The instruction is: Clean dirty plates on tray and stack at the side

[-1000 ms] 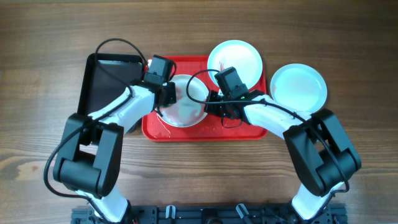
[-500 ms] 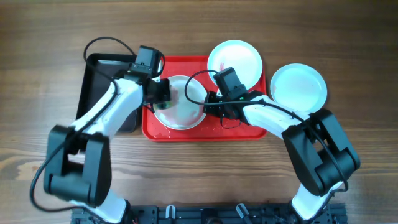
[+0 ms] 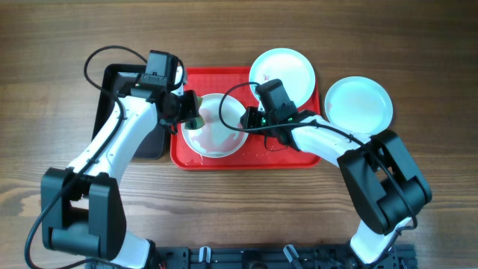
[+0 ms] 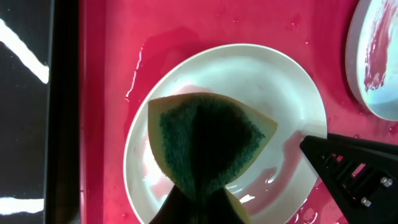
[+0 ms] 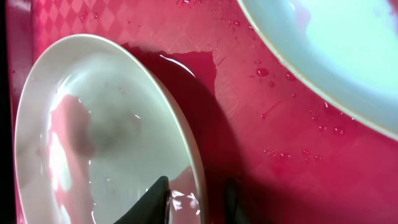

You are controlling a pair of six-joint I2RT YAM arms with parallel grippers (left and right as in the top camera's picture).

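A white plate (image 3: 218,128) sits tilted on the red tray (image 3: 291,157), wet with pale pink streaks (image 4: 292,155). My right gripper (image 3: 250,119) is closing on its right rim, one finger on each side (image 5: 194,200). My left gripper (image 3: 187,113) is shut on a green-and-yellow sponge (image 4: 208,140) held over the plate's left half. A mint plate (image 3: 282,72) with a dark red smear (image 4: 375,53) lies at the tray's back right corner. Another mint plate (image 3: 358,103), plain, lies on the table to the right of the tray.
A black tray (image 3: 123,93) stands against the red tray's left side, under my left arm. Water drops and a thin puddle lie on the red tray's floor (image 5: 217,81). Bare wooden table surrounds the trays.
My left wrist has risen, lifting the sponge above the white plate's left half. My right gripper has opened and is now closing on the rim.
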